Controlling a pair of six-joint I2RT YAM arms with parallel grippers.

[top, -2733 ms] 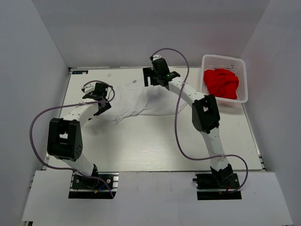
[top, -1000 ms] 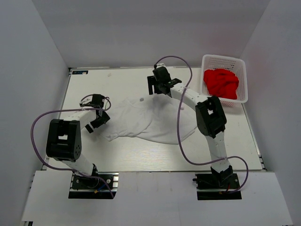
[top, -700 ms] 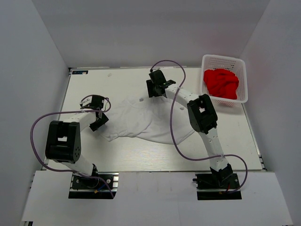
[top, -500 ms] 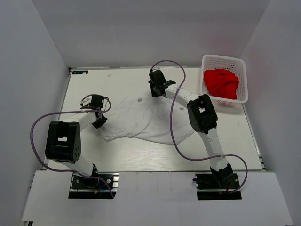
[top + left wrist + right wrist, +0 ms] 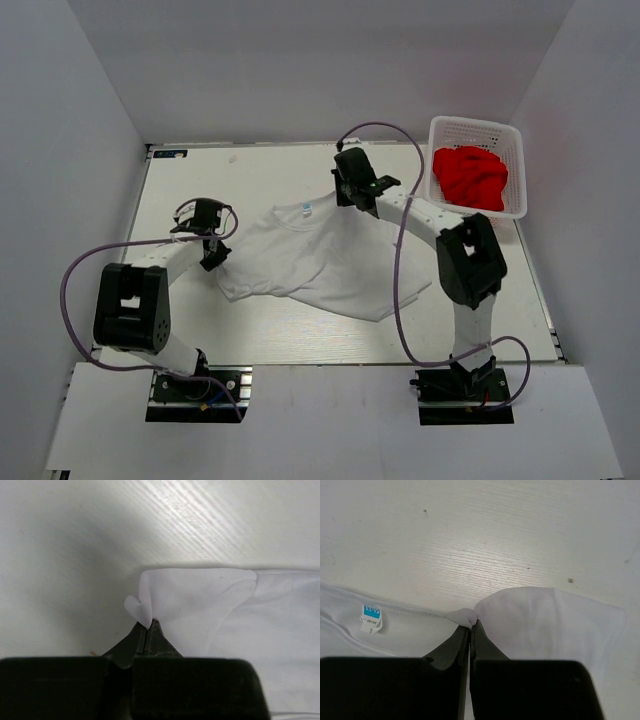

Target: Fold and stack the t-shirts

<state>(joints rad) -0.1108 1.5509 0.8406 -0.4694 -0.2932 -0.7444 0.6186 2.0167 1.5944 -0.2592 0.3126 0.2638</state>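
The white t-shirt [image 5: 320,255] lies partly spread in the middle of the table, its collar label [image 5: 306,211] facing up. My left gripper [image 5: 214,258] is shut on the shirt's left edge. In the left wrist view a small fold of white cloth [image 5: 200,605] is pinched at the left gripper's [image 5: 149,625] tips. My right gripper [image 5: 348,198] is shut on the far edge beside the collar. In the right wrist view a nub of the white shirt [image 5: 545,615] is pinched in the right gripper [image 5: 471,624], with the blue label [image 5: 371,616] to its left. The red t-shirt [image 5: 470,177] lies bunched in the basket.
The white lattice basket [image 5: 478,122] stands at the table's far right corner. Purple cables loop from both arms over the table [image 5: 300,330]. White walls close in the left, far and right sides.
Both grippers have closed on the white shirt's edge. The right gripper has moved right, and the shirt has been drawn flatter so that the collar label now shows.
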